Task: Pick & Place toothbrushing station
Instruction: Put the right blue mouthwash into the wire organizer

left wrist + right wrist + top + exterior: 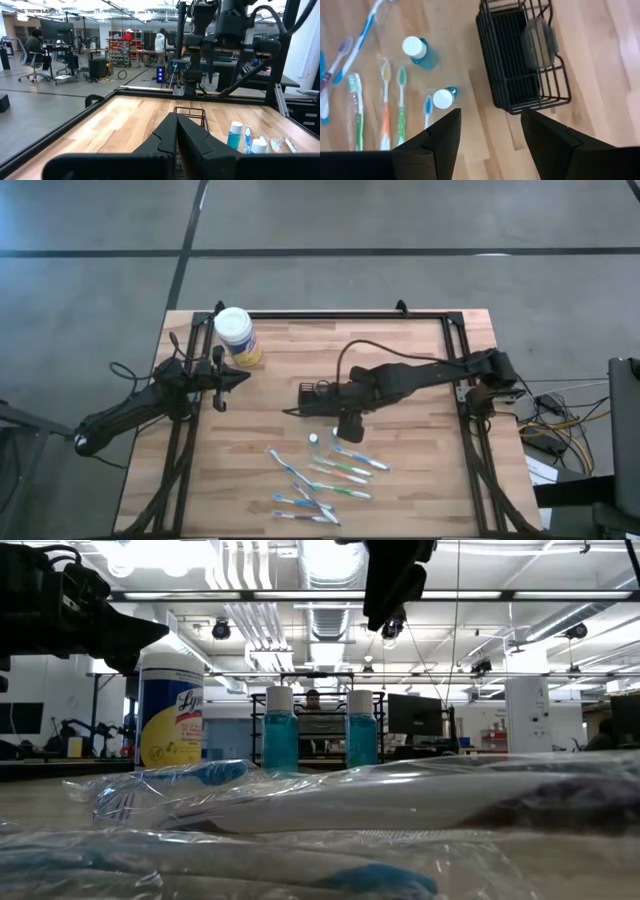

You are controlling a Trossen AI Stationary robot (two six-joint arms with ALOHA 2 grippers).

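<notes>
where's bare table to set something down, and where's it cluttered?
Free: the back right, between the wire caddy and the table's right rail; also the front left, below the left gripper and yellow tub. Crowded: front centre, with toothbrushes and small bottles.

One camera looks straight down on my whole surface (pixel 400 360); another sits at its level, facing the room. My right wrist camera looks down closely, my left forward; both share the caddy (pixel 520 65).
</notes>
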